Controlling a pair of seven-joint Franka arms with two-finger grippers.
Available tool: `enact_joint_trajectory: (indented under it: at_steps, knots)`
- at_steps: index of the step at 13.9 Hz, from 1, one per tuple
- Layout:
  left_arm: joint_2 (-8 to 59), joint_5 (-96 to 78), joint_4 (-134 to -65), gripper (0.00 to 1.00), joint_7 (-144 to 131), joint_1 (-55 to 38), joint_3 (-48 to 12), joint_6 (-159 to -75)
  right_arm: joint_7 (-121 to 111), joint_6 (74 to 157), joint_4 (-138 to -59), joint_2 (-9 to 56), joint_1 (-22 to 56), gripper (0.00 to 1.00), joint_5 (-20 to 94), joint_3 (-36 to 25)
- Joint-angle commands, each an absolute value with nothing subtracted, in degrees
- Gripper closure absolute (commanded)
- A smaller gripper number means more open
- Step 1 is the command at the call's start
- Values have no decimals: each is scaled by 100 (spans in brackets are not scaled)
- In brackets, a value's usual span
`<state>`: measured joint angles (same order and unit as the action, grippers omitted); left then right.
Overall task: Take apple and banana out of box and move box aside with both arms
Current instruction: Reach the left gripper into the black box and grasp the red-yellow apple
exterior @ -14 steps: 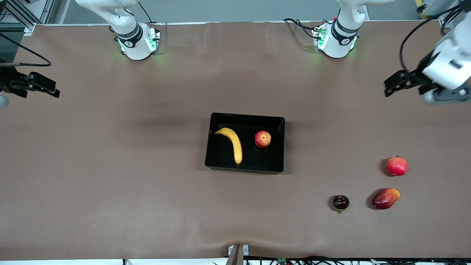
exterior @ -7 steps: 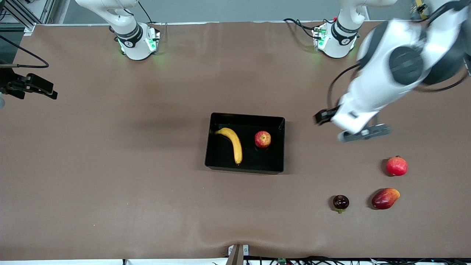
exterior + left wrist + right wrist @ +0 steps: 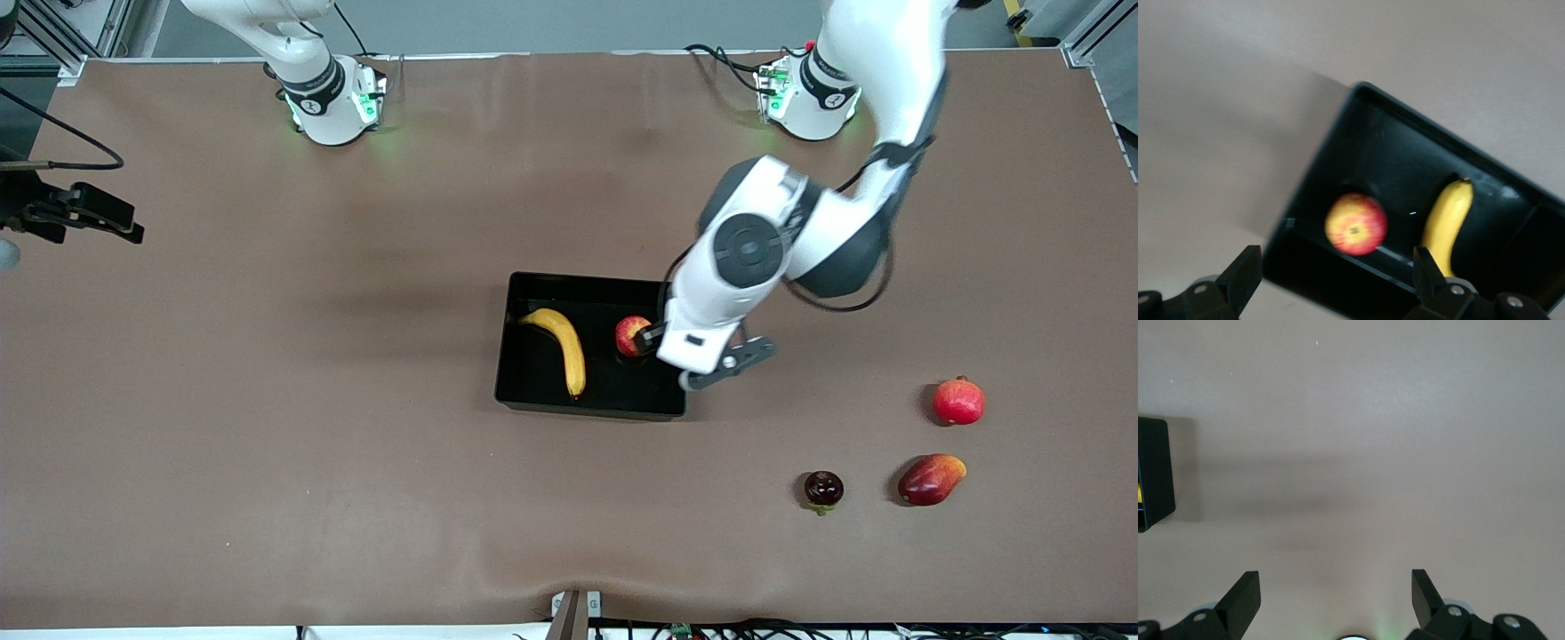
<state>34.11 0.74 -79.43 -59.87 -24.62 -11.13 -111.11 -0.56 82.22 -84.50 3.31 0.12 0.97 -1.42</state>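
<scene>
- Step in hand, judged: apple pick-up. Left end effector [image 3: 1331, 283], fingers apart, hovers over the streaked red round apple [image 3: 630, 334] in the glossy black rectangular tray [image 3: 533, 396] mid-counter, beside the curved yellow banana [image 3: 560, 342].
- Next: descend, clamp.
- Right end effector [image 3: 1331, 600], fingers apart, waits at the counter's edge.

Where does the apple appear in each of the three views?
Front view: the apple lies in the box, beside the banana, partly covered by the left arm.
Left wrist view: the apple shows in the box, banana beside it.
Right wrist view: not in it.
Shared landmark: the box.
</scene>
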Motion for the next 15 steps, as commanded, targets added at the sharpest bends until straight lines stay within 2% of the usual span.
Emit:
enact_joint_trajectory:
  at_steps: [1, 7, 11, 15]
  knots:
    - [3980, 88, -7567, 0, -6231, -2741, -1028, -11398, -53, 8322, -8323, 536, 201, 0, 149, -141]
    - [4464, 377, -7629, 0, -6503, -2988, -1028, -11487, -44, 8736, -8367, 1072, 913, 0, 167, -141]
    - [4474, 588, -7962, 0, -6557, -2997, -1020, -11479, 43, 9429, -8463, 1353, 1370, 0, 210, -141]
    - [4658, 765, -8042, 0, -6697, -3023, -1028, -11496, 623, 10080, -8788, 1608, 1634, 0, 939, -141]
